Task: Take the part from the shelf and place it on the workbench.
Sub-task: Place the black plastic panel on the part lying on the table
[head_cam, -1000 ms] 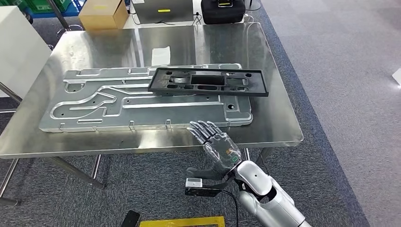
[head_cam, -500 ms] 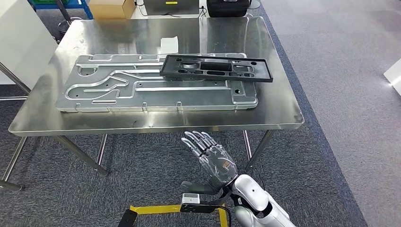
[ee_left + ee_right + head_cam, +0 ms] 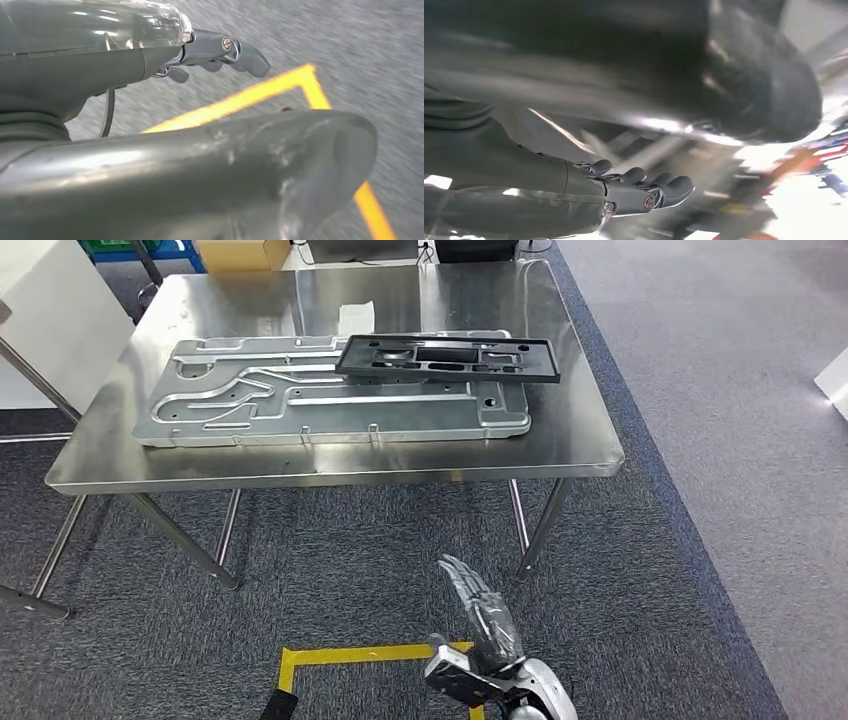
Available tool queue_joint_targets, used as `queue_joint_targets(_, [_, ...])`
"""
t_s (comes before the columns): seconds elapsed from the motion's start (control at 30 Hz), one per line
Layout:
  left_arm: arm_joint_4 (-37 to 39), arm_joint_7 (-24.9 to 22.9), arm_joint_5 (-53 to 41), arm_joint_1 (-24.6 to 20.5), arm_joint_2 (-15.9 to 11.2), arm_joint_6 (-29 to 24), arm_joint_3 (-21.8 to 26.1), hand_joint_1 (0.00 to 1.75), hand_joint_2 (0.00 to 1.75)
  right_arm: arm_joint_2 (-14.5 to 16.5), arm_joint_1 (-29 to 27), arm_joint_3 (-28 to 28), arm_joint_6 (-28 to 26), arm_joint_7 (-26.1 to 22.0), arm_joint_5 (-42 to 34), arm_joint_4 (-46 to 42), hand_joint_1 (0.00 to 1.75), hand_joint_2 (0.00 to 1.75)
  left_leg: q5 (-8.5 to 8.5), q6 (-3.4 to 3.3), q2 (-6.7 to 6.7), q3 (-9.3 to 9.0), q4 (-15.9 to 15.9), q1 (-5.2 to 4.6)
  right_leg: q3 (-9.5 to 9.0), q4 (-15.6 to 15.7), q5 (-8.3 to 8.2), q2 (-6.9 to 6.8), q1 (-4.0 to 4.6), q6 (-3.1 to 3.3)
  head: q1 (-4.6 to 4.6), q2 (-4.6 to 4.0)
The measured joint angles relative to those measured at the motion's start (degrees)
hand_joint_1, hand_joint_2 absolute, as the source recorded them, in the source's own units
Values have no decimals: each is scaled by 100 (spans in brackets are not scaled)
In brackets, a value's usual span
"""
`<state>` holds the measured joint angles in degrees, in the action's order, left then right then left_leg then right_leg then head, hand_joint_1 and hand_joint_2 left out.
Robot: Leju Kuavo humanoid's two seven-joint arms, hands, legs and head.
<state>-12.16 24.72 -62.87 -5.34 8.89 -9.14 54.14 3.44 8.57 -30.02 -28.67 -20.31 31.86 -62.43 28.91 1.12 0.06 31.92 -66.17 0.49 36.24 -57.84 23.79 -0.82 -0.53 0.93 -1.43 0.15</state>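
A black flat part (image 3: 445, 358) with cut-outs lies on the steel workbench (image 3: 565, 435), its left portion resting on the far right of a large machined aluminium plate (image 3: 260, 405). My right hand (image 3: 487, 628) hangs low over the carpet, well in front of the bench, fingers stretched out and holding nothing. The right wrist view shows that right hand (image 3: 624, 192) blurred, with straight fingers and the thumb apart. In the left wrist view my left hand (image 3: 150, 55) hangs above the floor with fingers and thumb apart, gripping nothing.
A white sheet (image 3: 355, 317) lies at the back of the bench. A cardboard box (image 3: 240, 252) stands behind it and a white cabinet (image 3: 50, 320) at the left. Yellow floor tape (image 3: 350, 653) marks a square near my feet. Bench legs (image 3: 540, 525) slant down to grey carpet.
The camera has drawn back, so the bench now lies farther off. My right hand has dropped from the bench's front edge to low over the floor, still holding nothing.
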Motion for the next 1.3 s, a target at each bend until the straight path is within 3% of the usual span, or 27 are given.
queue_joint_targets(0.07, [-7, -239, -125, 13, -10, -258, -24, 0, 0, 86, 24, 528, -298, -405, -401, 968, 0, 0, 99, -72, -25, -463, 719, -24, 72, -31, -89, -3, 8, -66, 6, 0])
queue_joint_targets(0.1, [-10, -346, -181, 31, -15, -361, -39, 0, 0, 107, 38, 786, -387, -548, -556, 1446, 0, 0, 162, -115, -34, -537, 882, -42, 78, -25, -138, -7, 9, -104, 5, 1])
queue_joint_targets(0.17, [-13, -505, -267, 92, -27, -525, -70, 0, 0, 131, 26, 1281, -479, -668, -784, 2366, 0, 0, 86, -224, -28, -487, 934, -47, 82, 1, -205, -8, 0, -183, 12, 1])
queue_joint_targets(0.2, [-14, -554, -288, 117, -36, -578, -80, 0, 0, 139, 2, 1484, -481, -661, -871, 2735, 0, 0, 20, -287, -18, -438, 943, -42, 117, -42, -125, 6, -10, -218, 12, 1])
queue_joint_targets(0.27, [-16, -603, -300, 145, -47, -643, -84, 0, 0, 141, -63, 1842, -434, -605, -1040, 3315, 0, 0, -126, -394, 3, -299, 964, -33, 267, -421, 358, 41, -29, -270, 38, 1])
queue_joint_targets(0.33, [-17, -621, -296, 165, -50, -674, -83, 0, 0, 141, -121, 2151, -361, -543, -1187, 3736, 0, 0, -265, -437, 9, -113, 956, -53, 459, -1152, 934, 59, -30, -309, 64, 1])
queue_joint_targets(0.37, [-17, -623, -290, 179, -50, -684, -82, 0, 0, 141, -148, 2267, -338, -515, -1234, 3892, 0, 0, -334, -437, 15, -14, 947, -62, 501, -1470, 1055, 63, -30, -323, 68, 0])
queue_joint_targets(0.4, [-17, -625, -276, 193, -50, -694, -81, 0, 0, 141, -174, 2361, -326, -488, -1270, 4031, 0, 0, -400, -432, 24, 90, 933, -70, 463, -1645, 1028, 65, -29, -328, 67, 0])
queue_joint_targets(0.43, [-17, -626, -259, 203, -50, -705, -80, 0, 0, 141, -199, 2443, -318, -465, -1300, 4160, 0, 0, -458, -423, 32, 186, 915, -75, 326, -1623, 883, 65, -29, -323, 68, 0])
queue_joint_targets(0.5, [-17, -625, -230, 212, -49, -721, -78, 0, 0, 141, -240, 2615, -310, -424, -1341, 4390, 0, 0, -555, -395, 39, 349, 864, -83, -257, -1019, 615, 65, -21, -274, 67, 0])
queue_joint_targets(0.57, [-17, -620, -211, 211, -45, -725, -75, 0, 0, 141, -255, 2767, -296, -389, -1372, 4534, 0, 0, -639, -344, 49, 453, 803, -101, -888, -161, 688, 67, 9, -203, 64, 0])
queue_joint_targets(0.6, [-17, -614, -199, 210, -44, -725, -72, 0, 0, 142, -256, 2827, -276, -371, -1409, 4589, 0, 0, -686, -311, 58, 478, 790, -103, -1059, 105, 762, 71, 29, -171, 67, 0])
queue_joint_targets(0.63, [-17, -608, -184, 211, -43, -726, -66, 0, 0, 142, -263, 2890, -234, -359, -1473, 4645, 0, 0, -737, -277, 67, 492, 791, -103, -1107, 232, 786, 72, 45, -142, 68, 1])
queue_joint_targets(0.7, [-17, -592, -143, 225, -43, -730, -41, 0, 0, 154, -311, 3041, -115, -342, -1643, 4760, 0, 0, -747, -207, 58, 531, 781, -95, -1037, 259, 688, 49, 29, -74, 78, 1])
queue_joint_targets(0.73, [-17, -586, -123, 239, -40, -732, -23, 0, 0, 160, -346, 3124, -49, -332, -1730, 4807, 0, 0, -594, -175, 46, 579, 681, -88, -981, 270, 620, 28, 13, -31, 68, 1])
queue_joint_targets(0.83, [-17, -585, -84, 284, -29, -753, 39, 0, 0, 170, -465, 3357, 142, -235, -1973, 4916, 0, 0, 278, -90, 29, 818, -226, -35, -728, 251, 424, -7, -2, 41, 33, 0])
queue_joint_targets(0.87, [-17, -595, -75, 291, -27, -764, 54, 0, 0, 170, -499, 3429, 212, -182, -2060, 4945, 0, 0, 430, -67, 30, 862, -575, -19, -625, 226, 362, -8, -1, 38, 29, 0])
queue_joint_targets(0.9, [-17, -608, -68, 294, -27, -776, 67, 0, 0, 171, -525, 3500, 274, -128, -2144, 4971, 0, 0, 426, -50, 30, 833, -796, -6, -514, 192, 301, -9, -1, 28, 31, 0])
queue_joint_targets(0.93, [-18, -620, -64, 293, -26, -786, 77, 0, 0, 171, -544, 3575, 322, -74, -2222, 4992, 0, 0, 303, -40, 30, 718, -839, 4, -401, 150, 248, -9, -4, 14, 28, 0])
queue_joint_targets(0.97, [-21, -632, -61, 292, -26, -793, 85, 0, 0, 172, -557, 3651, 353, -19, -2283, 5010, 0, 0, 134, -39, 30, 499, -674, 12, -291, 102, 199, -7, -8, -5, 27, 0])
queue_joint_targets(1.0, [-24, -641, -58, 287, -25, -799, 91, 0, 0, 172, -565, 3723, 370, 34, -2323, 5024, 0, 0, 35, -48, 28, 196, -334, 18, -199, 50, 158, -4, -13, -29, 26, 0])
queue_joint_targets(1.03, [-27, -647, -57, 280, -25, -804, 94, 0, 0, 172, -569, 3787, 378, 81, -2346, 5033, 0, 0, 47, -65, 25, -134, 105, 11, -125, 1, 124, 1, -11, -58, 23, 0])
queue_joint_targets(1.1, [-33, -655, -56, 265, -20, -816, 100, 0, 0, 172, -573, 3888, 382, 148, -2358, 5048, 0, 0, 222, -127, 17, -553, 755, -16, -51, -53, 40, 3, -7, -129, 26, 0])
queue_joint_targets(1.13, [-35, -656, -56, 263, -17, -820, 106, 0, 0, 172, -576, 3928, 382, 164, -2358, 5055, 0, 0, 267, -166, 15, -607, 889, -34, -36, -50, -9, 1, -8, -168, 25, 1])
queue_joint_targets(1.2, [-37, -661, -56, 274, -13, -827, 132, 0, 0, 170, -585, 3993, 384, 180, -2359, 5077, 0, 0, 179, -268, 22, -528, 930, -35, -1, -51, -40, 4, -25, -242, 22, 1])
queue_joint_targets(1.23, [-37, -662, -55, 277, -10, -828, 148, 0, 0, 168, -588, 4019, 387, 190, -2359, 5085, 0, 0, 108, -327, 25, -469, 942, -29, 47, -127, 85, 13, -32, -270, 27, 1])
queue_joint_targets(1.3, [-39, -661, -54, 277, -1, -818, 174, 0, 0, 168, -596, 4050, 396, 239, -2307, 5096, 0, 0, -27, -411, 9, -304, 962, -22, 222, -601, 621, 34, -43, -300, 47, 1])
